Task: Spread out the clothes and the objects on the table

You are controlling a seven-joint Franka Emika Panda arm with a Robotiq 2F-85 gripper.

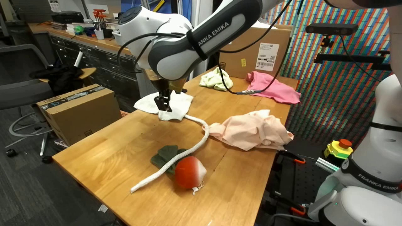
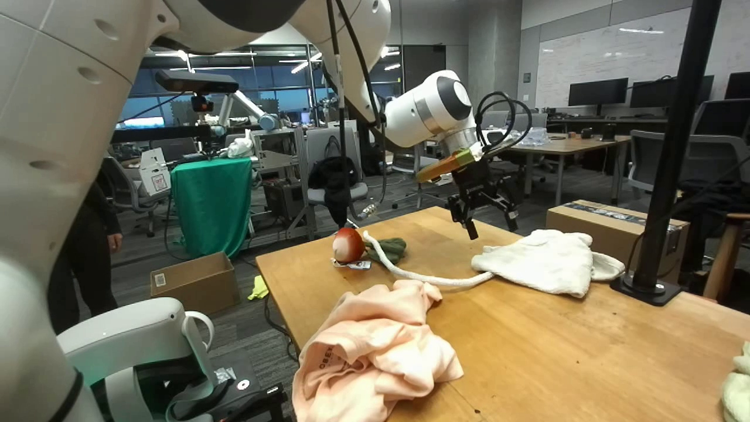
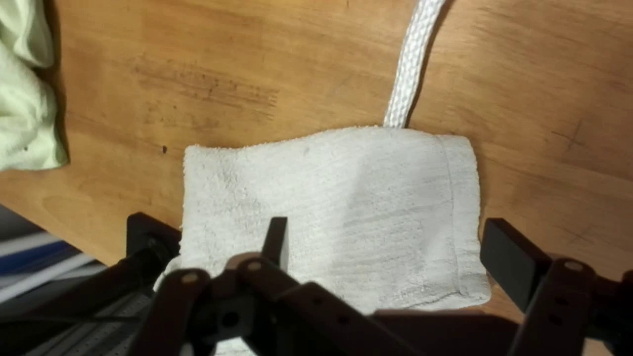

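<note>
Jaws spread wide and holding nothing, my gripper (image 3: 388, 237) hangs above the white cloth (image 3: 321, 188), which lies fairly flat near one edge of the table (image 1: 125, 141). One end of the white rope (image 1: 205, 135) goes under that cloth; the rest curves across the wood. It crosses the dark green cloth (image 1: 168, 153), which touches or lies against the red ball (image 1: 187, 172) with its pale tip. The peach cloth (image 2: 375, 357) sits crumpled at the opposite edge. Beyond are the bunched yellow-green cloth (image 1: 216, 78) and the pink cloth (image 1: 273, 88), partly draped over the edge.
A large cardboard box (image 1: 245, 62) stands at the table's far end, behind the pink cloth. Beside the white cloth, a black pole (image 2: 656, 176) rises from a base on the tabletop. Another cardboard box (image 1: 81, 110) is on the floor. A cable loops down from the arm.
</note>
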